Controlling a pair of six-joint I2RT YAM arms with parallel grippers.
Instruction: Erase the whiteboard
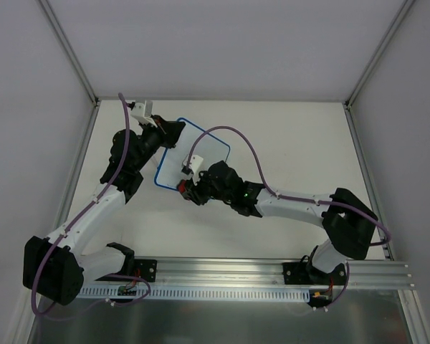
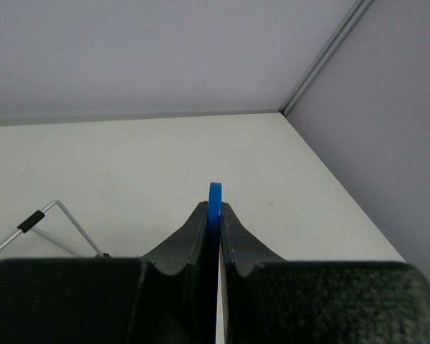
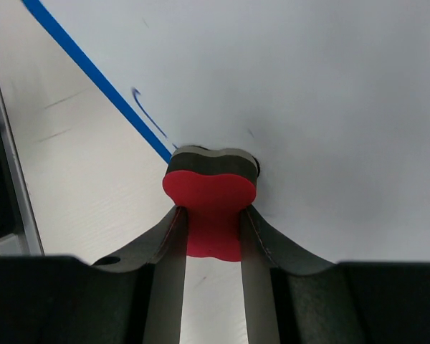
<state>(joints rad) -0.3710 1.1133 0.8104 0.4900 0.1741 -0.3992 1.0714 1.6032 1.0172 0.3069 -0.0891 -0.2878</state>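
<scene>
The small flat white whiteboard with rounded corners and a thin blue rim (image 1: 204, 152) sits towards the far left of the white table (image 1: 301, 143). The left gripper (image 2: 213, 213) is clenched on its far blue rim. The right gripper (image 3: 211, 215) grasps a small red bone-shaped eraser (image 3: 209, 192), whose dark felt face is against the board just beside its near rim

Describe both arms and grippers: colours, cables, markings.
Left arm and right arm: white links, black joint housings, a purple cable looped along each. Green light near the right wrist. Left gripper and right gripper: dark, curved fingers. No markings legible.
</scene>
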